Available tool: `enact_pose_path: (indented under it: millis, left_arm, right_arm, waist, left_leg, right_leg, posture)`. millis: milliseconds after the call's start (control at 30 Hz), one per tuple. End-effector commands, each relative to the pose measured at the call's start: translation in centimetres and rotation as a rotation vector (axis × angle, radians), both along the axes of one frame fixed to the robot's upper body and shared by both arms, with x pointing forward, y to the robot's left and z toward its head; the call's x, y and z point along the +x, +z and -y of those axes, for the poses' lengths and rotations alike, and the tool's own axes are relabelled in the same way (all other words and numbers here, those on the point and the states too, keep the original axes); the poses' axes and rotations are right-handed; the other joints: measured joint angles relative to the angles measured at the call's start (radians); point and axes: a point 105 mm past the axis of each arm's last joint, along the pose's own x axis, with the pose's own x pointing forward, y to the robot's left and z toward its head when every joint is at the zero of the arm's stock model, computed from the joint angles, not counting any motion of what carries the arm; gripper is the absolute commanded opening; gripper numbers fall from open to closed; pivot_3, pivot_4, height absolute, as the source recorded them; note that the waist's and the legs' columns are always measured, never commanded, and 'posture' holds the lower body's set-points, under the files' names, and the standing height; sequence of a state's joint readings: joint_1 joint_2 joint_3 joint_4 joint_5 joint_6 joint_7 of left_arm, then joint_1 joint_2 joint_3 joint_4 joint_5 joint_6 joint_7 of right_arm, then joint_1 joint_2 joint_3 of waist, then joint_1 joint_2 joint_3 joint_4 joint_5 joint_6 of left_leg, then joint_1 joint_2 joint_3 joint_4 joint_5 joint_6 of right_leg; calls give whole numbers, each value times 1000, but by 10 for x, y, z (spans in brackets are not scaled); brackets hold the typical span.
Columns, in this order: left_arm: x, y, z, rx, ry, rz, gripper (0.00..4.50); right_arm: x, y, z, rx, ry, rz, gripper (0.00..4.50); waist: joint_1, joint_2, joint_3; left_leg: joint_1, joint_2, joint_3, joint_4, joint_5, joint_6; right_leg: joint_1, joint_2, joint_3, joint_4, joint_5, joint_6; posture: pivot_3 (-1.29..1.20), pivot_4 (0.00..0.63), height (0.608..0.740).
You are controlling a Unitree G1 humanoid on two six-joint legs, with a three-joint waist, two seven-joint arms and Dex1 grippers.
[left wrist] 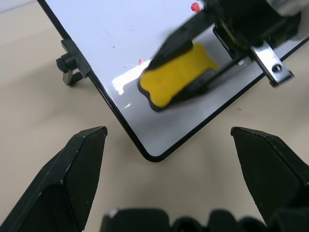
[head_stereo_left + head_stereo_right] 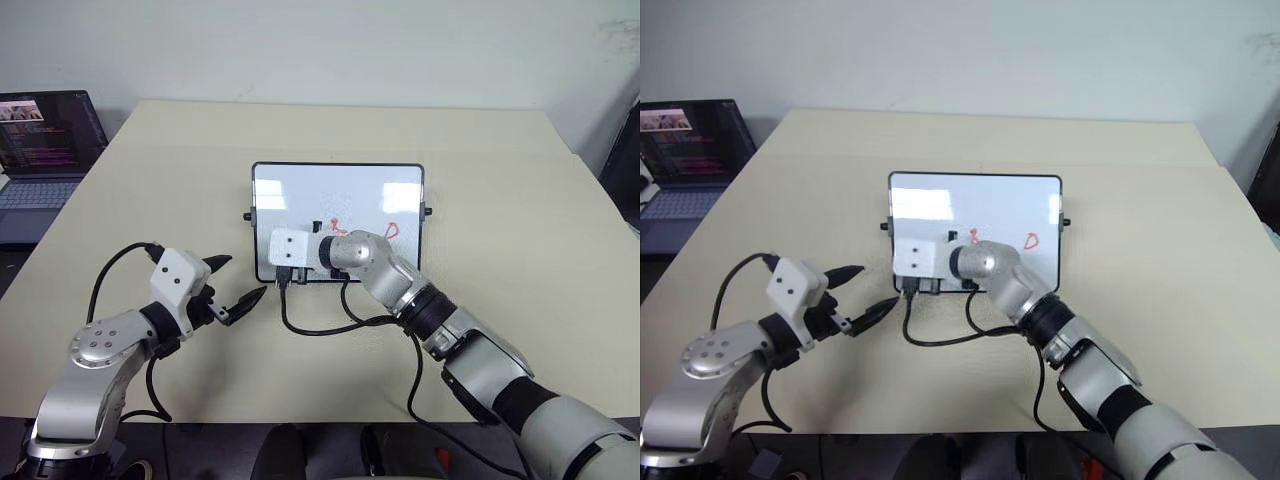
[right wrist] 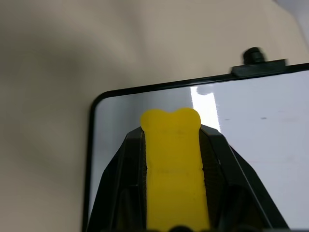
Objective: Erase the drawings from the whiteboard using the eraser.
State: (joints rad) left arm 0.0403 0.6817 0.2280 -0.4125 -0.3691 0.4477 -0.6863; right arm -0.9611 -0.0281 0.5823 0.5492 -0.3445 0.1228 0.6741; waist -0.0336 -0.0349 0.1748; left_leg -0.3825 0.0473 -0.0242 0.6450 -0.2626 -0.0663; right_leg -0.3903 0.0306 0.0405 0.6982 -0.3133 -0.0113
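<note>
Right now your right pincer (image 3: pixel 173 145) has its two black fingers clamped on the small bright yellow eraser block (image 3: pixel 173 164), whose rounded tip sticks out past them and sits over the near left corner of the glossy white rectangular whiteboard with the thin black frame (image 2: pixel 340 195). From the left wrist view you see the eraser's face against or just above the board surface; you cannot tell which. The board lies flat in the middle of the pale beige desk (image 2: pixel 500 200), small black knobs at both sides. Of the red marker drawings (image 2: pixel 391 230), a "D"-like loop shows on the board's right part, and a squiggle just left of it is partly hidden behind your right wrist. Faint red flecks lie near the eraser. Your left pincer (image 2: pixel 240 285) hangs over the desk, just off the board's near left corner, fingers spread wide and holding nothing. A dark open laptop (image 2: pixel 40 150) sits at the far left, well apart.
</note>
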Motion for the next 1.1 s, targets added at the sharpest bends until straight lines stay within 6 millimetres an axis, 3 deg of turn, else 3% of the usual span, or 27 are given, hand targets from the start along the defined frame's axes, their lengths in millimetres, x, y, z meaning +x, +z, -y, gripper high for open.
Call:
enact_pose_path:
  millis: [33,133,267,400,467,600,700,967,1100]
  left_arm:
    - [0,8,-1,11,4,43,4500]
    - [0,8,0,11,-2,41,4500]
    - [0,9,1,9,-7,43,4500]
    - [0,9,2,7,-11,42,4500]
    - [0,9,3,7,-14,42,4500]
    - [0,9,2,9,-16,39,4500]
    - [0,10,3,9,-19,39,4500]
    - [0,11,3,9,-28,33,4500]
    - [2,12,4,11,-38,32,4500]
  right_arm:
    - [15,30,3,87,-66,104,1120]
    - [25,42,7,115,-104,151,1120]
    - [22,27,10,54,-86,101,1120]
    - [8,0,13,-47,-29,2,1119]
    - [7,-2,15,-57,-28,3,1119]
    - [22,25,12,40,-89,122,1119]
    - [27,32,13,62,-105,145,1119]
    - [14,-7,25,-74,-58,-1,1119]
    - [19,-2,30,-59,-91,23,1118]
  waist:
    - [0,0,0]
    - [0,0,0]
    - [0,0,0]
    - [0,0,0]
    - [0,0,0]
    - [0,0,0]
    - [1,0,0]
    - [2,0,0]
    - [1,0,0]
  left_leg:
    - [0,0,0,0,0,0]
    - [0,0,0,0,0,0]
    - [0,0,0,0,0,0]
    - [0,0,0,0,0,0]
    - [0,0,0,0,0,0]
    - [2,0,0,0,0,0]
    - [2,0,0,1,0,0]
    - [1,0,0,0,0,0]
    - [2,0,0,0,0,0]
  right_leg:
    - [0,0,0,0,0,0]
    - [0,0,0,1,0,0]
    - [0,0,0,0,0,0]
    - [0,0,0,0,0,0]
    - [0,0,0,0,0,0]
    - [1,0,0,1,0,0]
    - [1,0,0,2,0,-1]
    - [1,0,0,0,0,-1]
    - [1,0,0,1,0,-1]
  posture:
    - [0,150,740]
    - [0,150,740]
    - [0,150,740]
    - [0,150,740]
    - [0,150,740]
    - [0,150,740]
    - [0,150,740]
    - [0,150,740]
    - [0,150,740]
